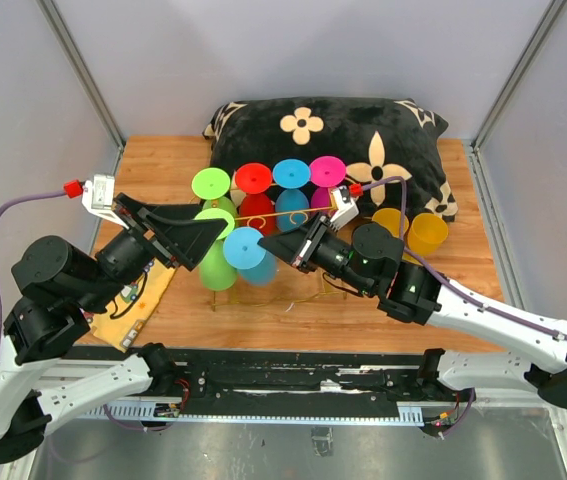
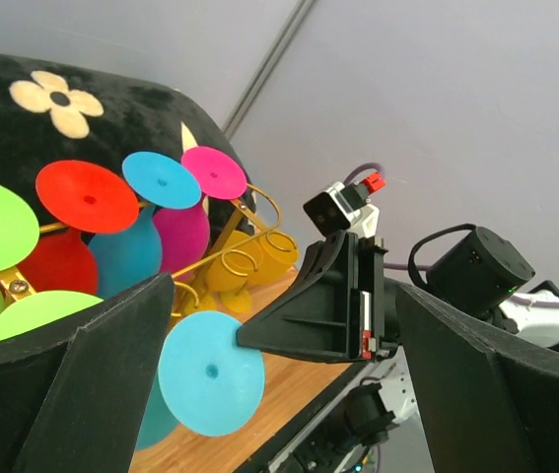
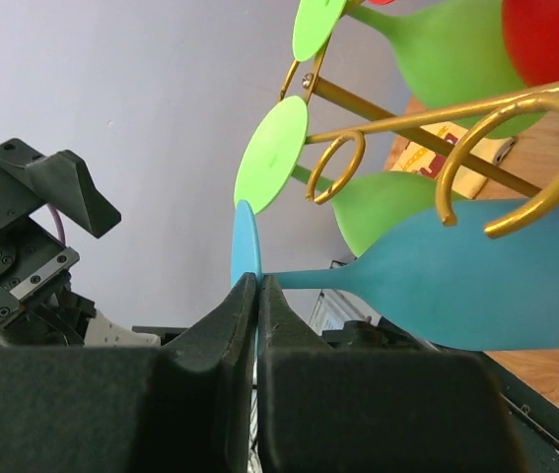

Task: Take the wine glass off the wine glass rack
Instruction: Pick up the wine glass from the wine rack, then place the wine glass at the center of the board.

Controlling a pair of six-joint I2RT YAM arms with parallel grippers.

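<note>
The gold wire wine glass rack (image 1: 281,215) stands mid-table with several coloured plastic glasses hanging on it. My right gripper (image 1: 267,243) is shut on the thin foot disc of a light blue wine glass (image 1: 246,250) at the rack's near side. In the right wrist view the jaws (image 3: 257,281) pinch the disc's edge. The stem runs right to the blue bowl (image 3: 476,286), and the curled rail ends (image 3: 476,148) cross in front of it. My left gripper (image 1: 213,232) is open beside the green glasses. Its wide fingers (image 2: 82,384) frame the blue disc (image 2: 210,372) without touching it.
A black flowered pillow (image 1: 363,130) lies behind the rack. Green (image 1: 211,184), red (image 1: 253,179), blue (image 1: 291,173) and magenta (image 1: 327,171) glass feet line the rack's top. Yellow glasses (image 1: 413,228) are to its right. A yellow patterned cloth (image 1: 133,310) lies at the near left.
</note>
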